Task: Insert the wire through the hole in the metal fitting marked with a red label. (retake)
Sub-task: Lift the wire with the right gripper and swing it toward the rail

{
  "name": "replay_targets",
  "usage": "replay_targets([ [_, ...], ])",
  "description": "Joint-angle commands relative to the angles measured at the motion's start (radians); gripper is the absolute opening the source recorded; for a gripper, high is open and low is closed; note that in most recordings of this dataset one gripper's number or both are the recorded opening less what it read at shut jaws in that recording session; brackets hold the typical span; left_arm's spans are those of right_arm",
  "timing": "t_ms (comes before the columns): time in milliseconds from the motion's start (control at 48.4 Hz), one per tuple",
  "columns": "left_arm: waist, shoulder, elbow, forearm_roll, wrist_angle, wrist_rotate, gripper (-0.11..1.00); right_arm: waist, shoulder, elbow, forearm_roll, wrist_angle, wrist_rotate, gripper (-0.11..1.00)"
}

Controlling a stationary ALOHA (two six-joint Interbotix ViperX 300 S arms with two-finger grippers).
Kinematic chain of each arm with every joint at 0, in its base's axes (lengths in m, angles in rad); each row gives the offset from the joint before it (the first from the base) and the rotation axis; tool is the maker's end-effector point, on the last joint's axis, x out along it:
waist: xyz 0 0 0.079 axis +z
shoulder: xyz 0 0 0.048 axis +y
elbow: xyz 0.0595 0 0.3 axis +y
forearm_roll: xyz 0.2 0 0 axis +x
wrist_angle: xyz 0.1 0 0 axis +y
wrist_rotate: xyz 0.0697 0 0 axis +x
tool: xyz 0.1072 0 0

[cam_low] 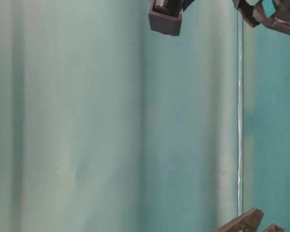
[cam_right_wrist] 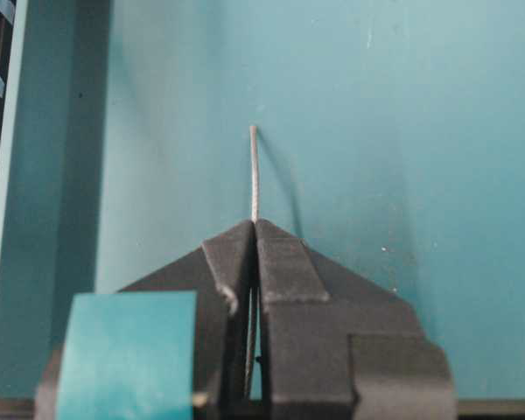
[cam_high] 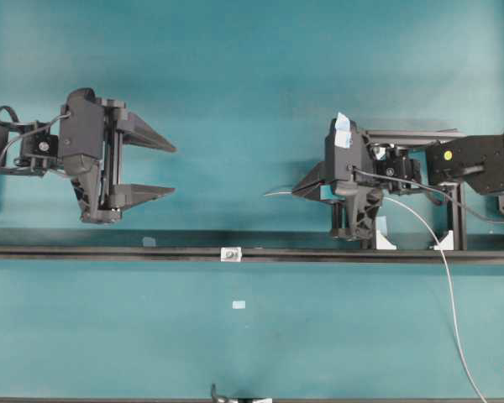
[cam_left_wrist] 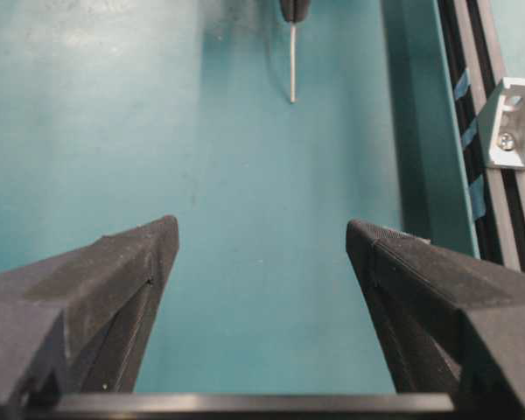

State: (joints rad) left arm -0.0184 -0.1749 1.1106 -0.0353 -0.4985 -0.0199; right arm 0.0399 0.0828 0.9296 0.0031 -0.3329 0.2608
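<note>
The wire (cam_high: 276, 192) is a thin pale strand, and my right gripper (cam_high: 296, 191) is shut on it near its end. A short stub pokes out past the closed tips (cam_right_wrist: 255, 224), pointing left; the wire (cam_right_wrist: 254, 171) runs straight between the pads. Its long tail (cam_high: 448, 285) curves away to the lower right. The metal fitting (cam_high: 231, 253) sits on the black rail (cam_high: 109, 252), below and left of the wire tip; a screw head shows as a dark centre. My left gripper (cam_high: 173, 170) stands open and empty, facing the wire (cam_left_wrist: 292, 66).
Two white brackets (cam_high: 385, 241) (cam_high: 443, 242) hold an upright frame on the rail under the right arm. A small pale tape patch (cam_high: 238, 305) lies on the teal table below the fitting. The left wrist view shows a white bracket (cam_left_wrist: 512, 122) on the rail.
</note>
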Motion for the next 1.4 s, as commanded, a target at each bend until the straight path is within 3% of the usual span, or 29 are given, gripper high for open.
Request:
replay_targets([
  [0,0.003,-0.009,-0.012,0.000,-0.009,0.000,0.40,0.003,-0.014,-0.012,-0.003,-0.008,-0.002,0.02],
  [558,0.003,-0.017,-0.014,0.000,-0.009,0.002,0.39,0.003,-0.137,-0.008,-0.003,0.006,-0.002,0.02],
  [991,0.003,-0.049,-0.015,0.000,-0.005,-0.003,0.39,-0.011,-0.282,-0.020,-0.012,0.190,-0.005,0.02],
  [1383,-0.009,-0.127,-0.006,0.000,-0.006,-0.005,0.39,-0.011,-0.344,-0.005,-0.026,0.209,-0.003,0.02],
])
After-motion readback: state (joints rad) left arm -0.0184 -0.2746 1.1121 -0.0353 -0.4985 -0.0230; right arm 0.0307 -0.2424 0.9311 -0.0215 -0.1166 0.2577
